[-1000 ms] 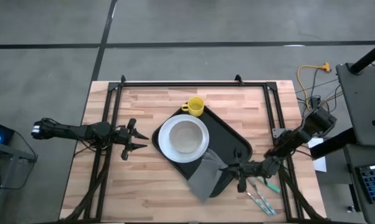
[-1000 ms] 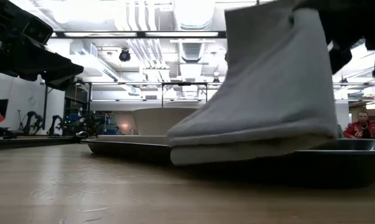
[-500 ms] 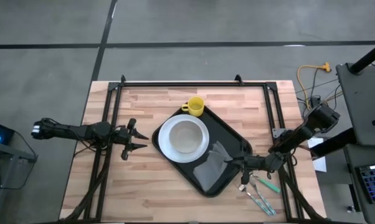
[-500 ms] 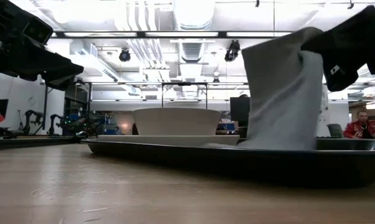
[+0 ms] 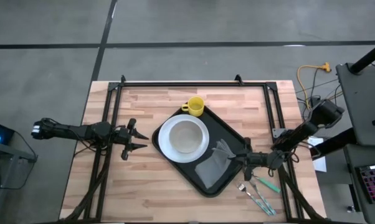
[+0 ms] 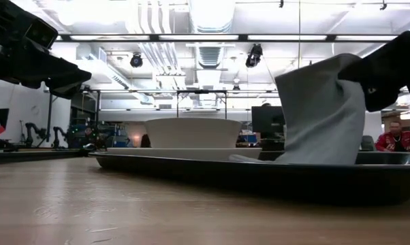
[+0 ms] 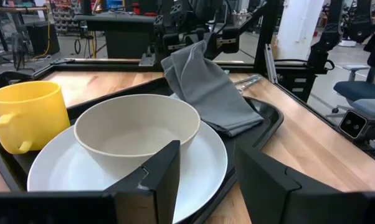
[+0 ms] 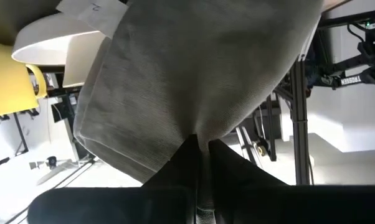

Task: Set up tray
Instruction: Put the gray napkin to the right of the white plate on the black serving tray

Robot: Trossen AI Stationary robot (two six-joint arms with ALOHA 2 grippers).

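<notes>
The black tray [image 5: 232, 139] lies slantwise mid-table. On it stand a white plate [image 5: 167, 144] carrying a cream bowl [image 5: 186, 135] and, at the far corner, a yellow mug [image 5: 195, 106]. A grey folded cloth [image 5: 212, 165] lies on the tray's right part, its right end raised. My right gripper [image 5: 240, 159] is shut on that end, at the tray's right rim. My left gripper [image 5: 135, 138] waits open just left of the tray; past its fingers I see the bowl [image 7: 137, 127] and the cloth [image 7: 206, 87]. My right gripper pinches the cloth's raised right end [image 8: 203, 127] between its two fingers, reaching in about level from the table's right side. The held end stands up off the tray [image 6: 321, 109]. The rest slopes down, slack, and lies on the tray floor [image 5: 207, 171].
Several utensils [image 5: 260, 190] lie on the wood right of the tray, near the right arm. Black frame rails [image 5: 187, 83] run along the table's far and side edges. Bare wood [image 5: 131, 193] shows at the near left.
My right gripper has gone toward the table's right edge and down a little, drawing the cloth along. The cloth's lower part, which hung over the tray's near rim, has slid onto the tray, and its raised end stands lower than before.
</notes>
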